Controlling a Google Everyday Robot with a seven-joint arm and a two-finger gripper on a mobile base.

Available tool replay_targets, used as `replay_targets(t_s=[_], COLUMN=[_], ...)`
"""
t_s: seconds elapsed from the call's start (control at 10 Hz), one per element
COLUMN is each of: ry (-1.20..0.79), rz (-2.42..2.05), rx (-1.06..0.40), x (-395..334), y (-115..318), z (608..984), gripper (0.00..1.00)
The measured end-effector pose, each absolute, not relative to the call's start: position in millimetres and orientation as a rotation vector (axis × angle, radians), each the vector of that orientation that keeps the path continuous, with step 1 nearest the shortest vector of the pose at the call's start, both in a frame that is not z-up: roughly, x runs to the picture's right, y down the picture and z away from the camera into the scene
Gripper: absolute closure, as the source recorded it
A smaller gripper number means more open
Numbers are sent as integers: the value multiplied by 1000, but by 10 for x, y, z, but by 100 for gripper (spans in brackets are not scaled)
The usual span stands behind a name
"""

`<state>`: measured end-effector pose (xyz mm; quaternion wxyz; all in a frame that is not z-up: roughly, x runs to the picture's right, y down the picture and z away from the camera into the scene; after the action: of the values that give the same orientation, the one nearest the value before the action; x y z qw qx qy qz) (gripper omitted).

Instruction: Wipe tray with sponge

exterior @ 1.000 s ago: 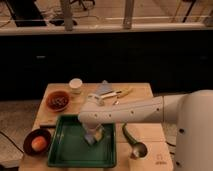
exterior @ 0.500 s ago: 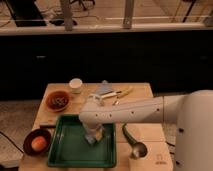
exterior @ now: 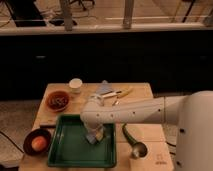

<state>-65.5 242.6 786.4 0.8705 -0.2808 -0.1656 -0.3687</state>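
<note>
The large green tray [exterior: 75,150] lies at the front of the wooden table. My white arm reaches in from the right and bends down over the tray's right half. My gripper [exterior: 95,136] points down into the tray, with the small light blue sponge [exterior: 93,138] at its tip, resting on or just above the tray floor. The arm's wrist hides most of the gripper.
A dark bowl with an orange item [exterior: 38,142] sits left of the tray. A red-brown bowl [exterior: 58,100], a white cup [exterior: 75,85], a pale blue folded cloth [exterior: 104,90] and utensils lie behind. A dark green ladle [exterior: 133,142] lies right of the tray.
</note>
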Motion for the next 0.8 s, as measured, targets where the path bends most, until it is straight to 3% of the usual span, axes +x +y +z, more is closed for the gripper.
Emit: replay_targets(t_s=[0.5,0.8], ry=[-423,-509], rz=[-904,-1054], rx=[-597,-612], x=[-1062,-1465], y=[2407,2613], z=[7843,7733], gripper=[100,100])
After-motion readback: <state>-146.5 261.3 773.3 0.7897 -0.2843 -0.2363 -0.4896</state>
